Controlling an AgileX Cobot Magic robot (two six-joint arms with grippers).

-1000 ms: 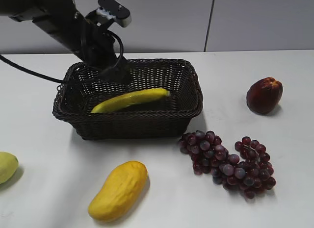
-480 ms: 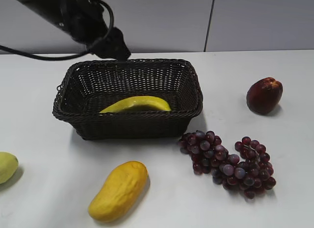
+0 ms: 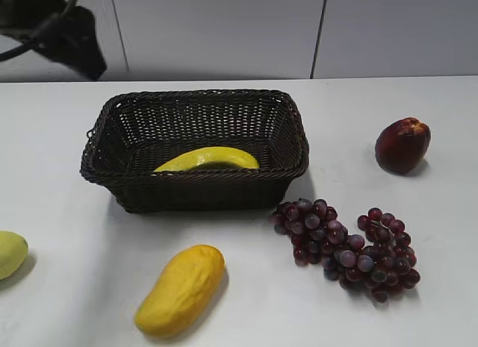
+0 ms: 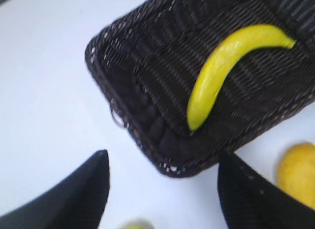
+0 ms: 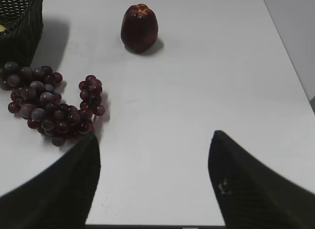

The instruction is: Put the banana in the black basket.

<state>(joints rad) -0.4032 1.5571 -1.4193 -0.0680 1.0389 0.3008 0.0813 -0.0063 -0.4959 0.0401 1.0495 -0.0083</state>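
Note:
The banana (image 3: 209, 158), long, curved and pale yellow, lies on the floor of the black basket (image 3: 194, 98) near its front wall. In the left wrist view the banana (image 4: 221, 66) lies free inside the basket (image 4: 129, 115). My left gripper (image 4: 162, 152) is open and empty, above the table just outside a basket corner. In the exterior view it (image 3: 73, 42) is at the top left, well clear of the basket. My right gripper (image 5: 155, 134) is open and empty over bare table on the right; it does not show in the exterior view.
A stubby orange-yellow fruit (image 3: 179, 289) lies in front of the basket and a pale yellow-green fruit (image 3: 9, 254) at the left edge. A bunch of dark grapes (image 3: 347, 246) lies to the basket's front right, and a dark red fruit (image 3: 402, 144) lies far right.
My left arm has pulled up and left out of the basket toward the top-left corner. The banana, let go, has settled lower on the basket floor.

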